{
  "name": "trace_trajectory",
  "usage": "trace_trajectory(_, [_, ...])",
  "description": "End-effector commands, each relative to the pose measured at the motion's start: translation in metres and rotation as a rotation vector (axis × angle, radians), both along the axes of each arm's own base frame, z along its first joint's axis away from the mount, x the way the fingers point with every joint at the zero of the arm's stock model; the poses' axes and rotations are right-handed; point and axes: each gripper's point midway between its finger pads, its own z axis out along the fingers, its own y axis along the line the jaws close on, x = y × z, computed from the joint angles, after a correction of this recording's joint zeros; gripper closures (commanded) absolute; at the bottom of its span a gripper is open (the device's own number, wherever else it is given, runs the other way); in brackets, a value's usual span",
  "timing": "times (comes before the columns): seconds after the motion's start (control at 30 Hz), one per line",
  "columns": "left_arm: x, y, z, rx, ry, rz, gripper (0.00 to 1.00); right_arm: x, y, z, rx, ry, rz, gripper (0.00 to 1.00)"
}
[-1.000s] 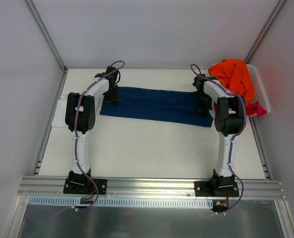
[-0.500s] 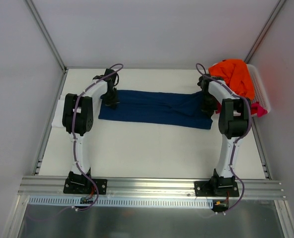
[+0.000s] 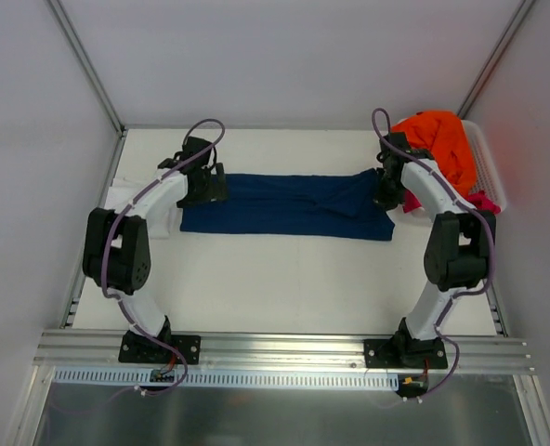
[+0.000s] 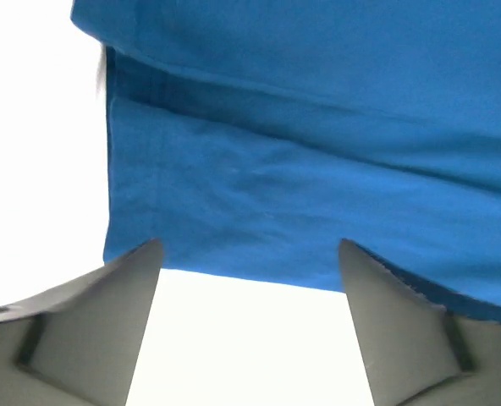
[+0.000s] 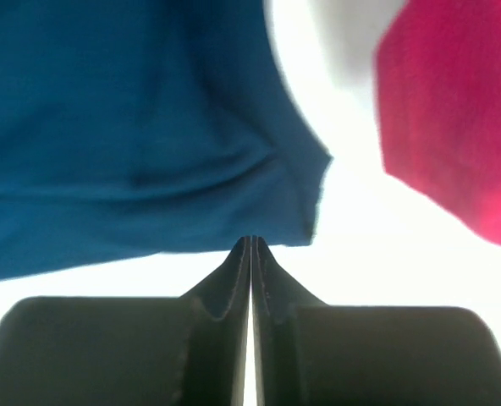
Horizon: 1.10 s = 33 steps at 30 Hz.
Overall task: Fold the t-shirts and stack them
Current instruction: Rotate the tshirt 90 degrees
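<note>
Nearest the bases, both elbows have swung outward over the last second, the left one well out toward the table's (image 3: pixel 284 279) left edge. Past them, the left gripper (image 4: pixel 249 249) has just let go. Its jaws were together a moment ago and now stand wide apart, with the hem of the navy t-shirt (image 3: pixel 284 204) lying flat below the tips and nothing pinched. The right gripper (image 5: pixel 250 247) is pressed fully together at the shirt's right corner; the wrist view does not show whether a sliver of hem is caught in it.

The navy t-shirt has been drawn out leftward and lies as a long, fairly smooth folded band across the far half of the table, between the two grippers. The release suggests the stretch-and-smooth step is finished, with an end-to-end fold probably next.

What looks like a white t-shirt (image 3: pixel 124 200) lies by the left edge. At the far right, the orange t-shirt (image 3: pixel 438 144) and magenta t-shirt (image 5: pixel 454 127) are unfolded at the basket (image 3: pixel 491 167).
</note>
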Motion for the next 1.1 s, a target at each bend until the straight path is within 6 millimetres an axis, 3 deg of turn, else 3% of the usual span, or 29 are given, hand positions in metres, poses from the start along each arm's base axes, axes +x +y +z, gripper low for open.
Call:
trace_trajectory(0.0, [0.019, -0.008, 0.051, -0.013, -0.232, -0.001, 0.01, 0.008, 0.033, 0.046, 0.146, -0.182, 0.074, 0.94])
trace_trajectory(0.13, [0.013, -0.004, 0.044, 0.008, -0.214, 0.005, 0.01, 0.002, 0.054, 0.054, 0.205, -0.205, 0.125, 0.92])
trace_trajectory(0.2, [0.012, -0.005, 0.03, 0.01, -0.177, -0.001, 0.01, 0.002, 0.061, 0.051, 0.206, -0.195, 0.142, 0.99])
trace_trajectory(0.23, [0.011, -0.008, 0.025, -0.001, -0.155, -0.002, 0.03, 0.002, 0.062, 0.042, 0.204, -0.173, 0.14, 1.0])
trace_trajectory(0.27, [0.009, -0.01, 0.012, -0.002, -0.116, -0.007, 0.12, 0.002, 0.065, 0.037, 0.204, -0.157, 0.141, 1.0])
trace_trajectory(0.3, [0.01, -0.012, 0.006, -0.008, -0.099, -0.007, 0.3, 0.002, 0.07, 0.032, 0.226, -0.139, 0.147, 1.0])
trace_trajectory(0.37, [0.007, -0.013, -0.013, -0.01, -0.046, 0.006, 1.0, 0.003, 0.076, 0.016, 0.239, -0.095, 0.153, 0.99])
trace_trajectory(0.6, [0.009, -0.019, -0.049, -0.016, 0.053, 0.006, 1.0, 0.013, 0.079, -0.015, 0.229, -0.028, 0.127, 0.99])
trace_trajectory(0.87, [0.003, -0.024, -0.07, -0.032, 0.117, 0.01, 1.0, 0.026, 0.078, -0.039, 0.203, 0.033, 0.091, 1.0])
trace_trajectory(1.0, [-0.011, -0.024, -0.073, -0.045, 0.139, 0.034, 1.0, 0.033, 0.074, -0.055, 0.155, 0.086, 0.077, 1.0])
trace_trajectory(1.07, [-0.023, -0.022, -0.076, -0.045, 0.158, 0.046, 1.0, 0.043, 0.075, -0.054, 0.155, 0.077, 0.074, 0.99])
